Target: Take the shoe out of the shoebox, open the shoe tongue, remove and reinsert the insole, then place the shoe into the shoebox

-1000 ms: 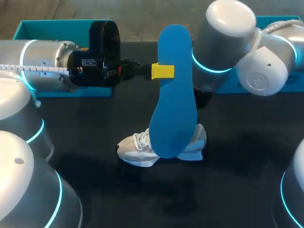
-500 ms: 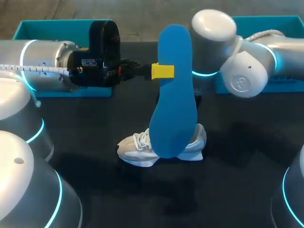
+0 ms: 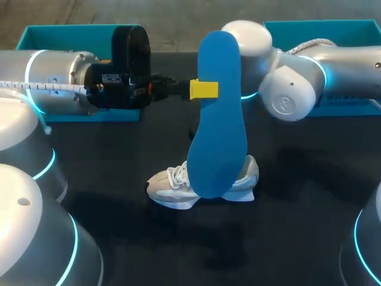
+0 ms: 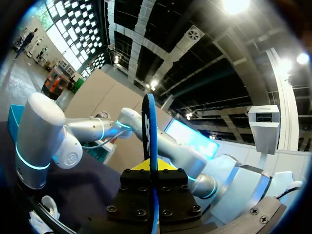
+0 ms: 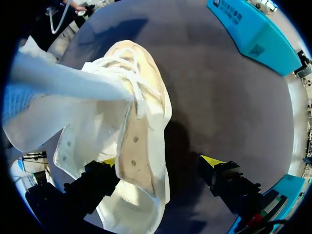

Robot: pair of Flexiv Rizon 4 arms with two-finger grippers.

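Teal shoebox [image 3: 77,34] at the black table's [image 3: 297,196] eleven o'clock, another teal box [image 3: 315,27] at one, white sneaker [image 3: 205,183] mid-table, toe toward nine, upright blue insole [image 3: 217,119] partly hiding it, pinched by the left gripper [image 3: 204,89] coming level from nine, right gripper [image 5: 161,161] over the sneaker, fingers spread, arm bent in from two.

Head view: moderate, even light from above; dark bench [image 3: 309,238] matte, with soft broad shadows around the white shoe [image 3: 172,189] and beneath the right arm [image 3: 292,95]; mild sheen on its pale shell and on that of the left arm [image 3: 59,80], cyan rings aglow on both. Blue insole [image 3: 217,119] flatly lit. Left wrist view: bright glare spots high overhead, edge-on insole dimmer against them. Right wrist view: shoe bright, near washed out in places; hard dark shadow on the bench just beside it.
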